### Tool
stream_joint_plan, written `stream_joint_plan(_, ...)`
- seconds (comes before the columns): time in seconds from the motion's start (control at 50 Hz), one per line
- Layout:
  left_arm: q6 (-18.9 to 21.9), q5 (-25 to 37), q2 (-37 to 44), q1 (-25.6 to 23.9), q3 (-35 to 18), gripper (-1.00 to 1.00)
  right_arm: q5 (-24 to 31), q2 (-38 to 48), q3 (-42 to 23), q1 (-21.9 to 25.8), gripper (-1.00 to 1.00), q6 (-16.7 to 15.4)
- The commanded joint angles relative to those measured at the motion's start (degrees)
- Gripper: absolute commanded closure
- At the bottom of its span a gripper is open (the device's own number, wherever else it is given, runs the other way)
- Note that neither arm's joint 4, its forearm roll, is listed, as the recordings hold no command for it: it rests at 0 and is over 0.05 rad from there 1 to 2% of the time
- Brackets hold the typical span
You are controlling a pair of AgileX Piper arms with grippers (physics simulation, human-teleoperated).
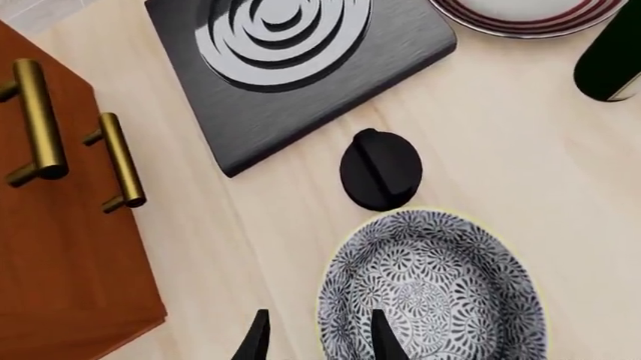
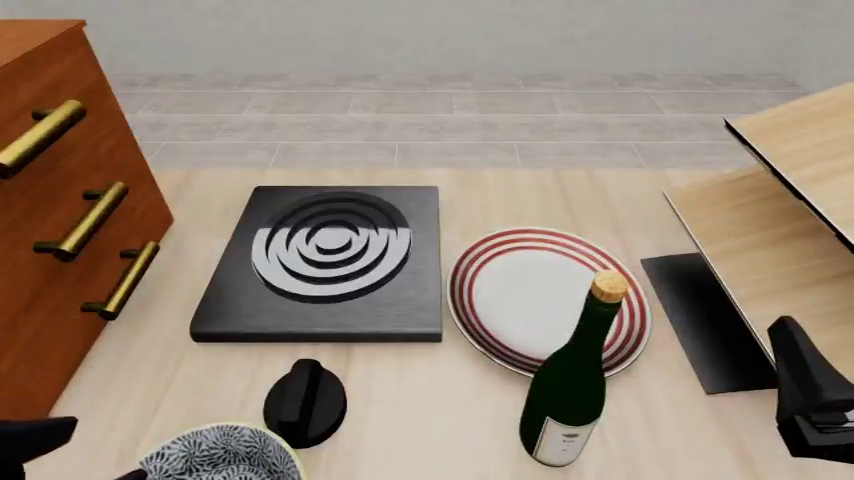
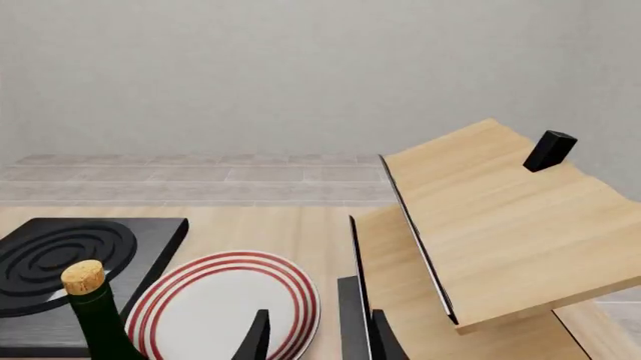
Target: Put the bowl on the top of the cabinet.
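Your stock, largest first. A pale wood table [image 2: 441,400] with a grey tiled floor [image 2: 454,125] and a plain grey wall behind it. The reddish-brown cabinet [image 2: 54,210] stands at the table's left edge, three brass handles [image 2: 80,222] facing you. Pale wood furniture [image 2: 787,220] with slanted panels fills the right side. A black hotplate [image 2: 327,265] with silver rings lies at centre; a red-ringed white plate [image 2: 534,295] is just to its right. A corked dark green bottle [image 2: 571,385] stands upright in front of the plate. The patterned bowl [image 2: 220,455] sits on the table at the near left edge, just beside a round black knob [image 2: 306,402].

Only your left wrist view shows most of the bowl's inside. Only your right wrist view shows a small black block [image 3: 550,150] on the pale furniture's upper panel.

Your left gripper [image 1: 318,337] is spread, holding nothing, one finger [image 1: 383,337] over the bowl's rim; contact cannot be told. Your right gripper [image 3: 318,337] is likewise spread and empty.
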Motion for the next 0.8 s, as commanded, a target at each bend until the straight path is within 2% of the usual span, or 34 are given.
stream_joint_plan(0.02, 1.4, -1.4, 0.2, 0.5, 1.7, -1.0, 0.0, 0.0, 0.0, 0.0, -1.0, 0.0)
stream_joint_plan(0.04, 2.6, -2.0, -0.3, 1.4, 2.1, -1.0, 0.0, 0.0, 0.0, 0.0, -1.0, 0.0)
stream_joint_plan(0.16, 1.6, -2.2, -0.4, 0.5, 3.3, -1.0, 0.0, 0.0, 0.0, 0.0, -1.0, 0.0)
stream_joint_plan(0.34, 2.5, -7.6, 2.4, 1.2, 5.8, -1.0, 0.0, 0.0, 0.0, 0.0, -1.0, 0.0)
stream_joint_plan(0.56, 3.0, -7.9, 2.5, 1.0, 6.6, -1.0, 0.0, 0.0, 0.0, 0.0, -1.0, 0.0)
stream_joint_plan(0.8, 4.2, -10.8, 4.2, 2.1, 8.7, -1.0, 0.0, 0.0, 0.0, 0.0, -1.0, 0.0)
